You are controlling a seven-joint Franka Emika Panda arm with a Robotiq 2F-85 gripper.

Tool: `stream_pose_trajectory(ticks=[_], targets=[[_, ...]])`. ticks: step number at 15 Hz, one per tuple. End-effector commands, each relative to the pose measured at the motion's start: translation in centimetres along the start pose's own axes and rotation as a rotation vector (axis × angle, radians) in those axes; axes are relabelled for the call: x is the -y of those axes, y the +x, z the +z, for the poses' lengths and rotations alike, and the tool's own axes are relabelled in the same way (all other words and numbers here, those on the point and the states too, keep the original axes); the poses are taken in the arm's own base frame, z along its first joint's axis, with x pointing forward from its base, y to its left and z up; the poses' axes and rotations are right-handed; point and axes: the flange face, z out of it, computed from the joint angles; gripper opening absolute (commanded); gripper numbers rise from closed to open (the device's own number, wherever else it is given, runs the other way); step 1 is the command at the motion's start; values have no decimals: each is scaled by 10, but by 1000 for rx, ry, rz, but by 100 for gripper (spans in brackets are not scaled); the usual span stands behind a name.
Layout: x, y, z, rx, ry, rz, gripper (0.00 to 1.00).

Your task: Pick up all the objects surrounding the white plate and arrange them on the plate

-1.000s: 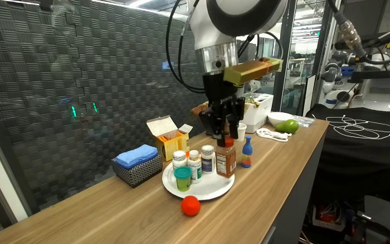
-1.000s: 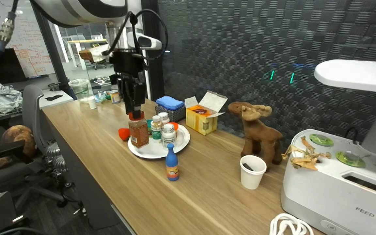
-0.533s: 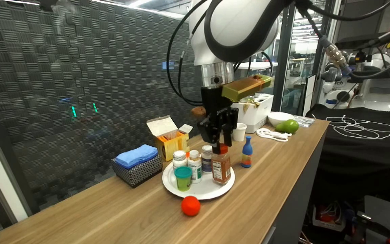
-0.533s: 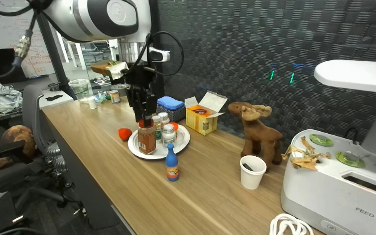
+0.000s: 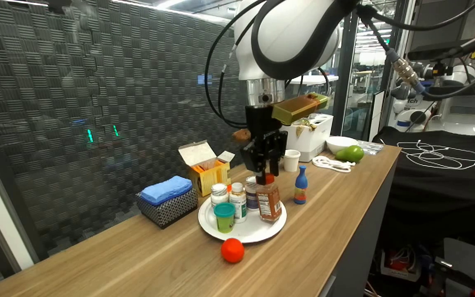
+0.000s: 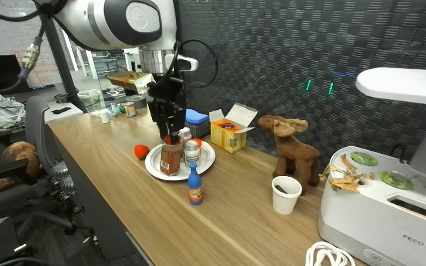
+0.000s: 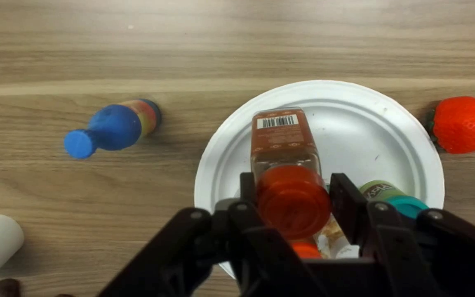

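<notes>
The white plate (image 7: 361,136) is spread directly beneath the fingers (image 7: 346,202), its bare part being left ahead of them and to their right in the wrist view. Over the last second the gripper (image 7: 294,194) has been lowered, and the brown jar (image 5: 268,204) has been carried down between the fingers to the plate, where its base now appears to be set. Its red cap is clamped by the fingers, one at each side. In the last half second a lean has been taken on by the jar, so a tip is to be feared if the cap is freed now; a little straightening is probably called for first.

Behind the fingers, on the plate, three white-capped bottles (image 5: 238,205) are gathered; whether any is touched by the jar cannot be told. To the fingers' left, off the plate, the blue bottle (image 7: 116,128) is left standing. To their right, the teal-lidded tub (image 5: 224,217) is seated inside the rim. Farther right, just beside the rim, the strawberry (image 7: 468,126) is found. Once the jar is placed, only these last two outlying pieces, bottle and strawberry, would seem to be left.
</notes>
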Motion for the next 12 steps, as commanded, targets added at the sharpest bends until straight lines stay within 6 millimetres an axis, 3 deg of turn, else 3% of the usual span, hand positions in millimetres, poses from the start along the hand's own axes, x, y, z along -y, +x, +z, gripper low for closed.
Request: stream_pose_trajectory(ticks=[1,12], targets=[[-1,8,-5,-28,17,-21,23],[5,12,-8,-38,24,-37,23]])
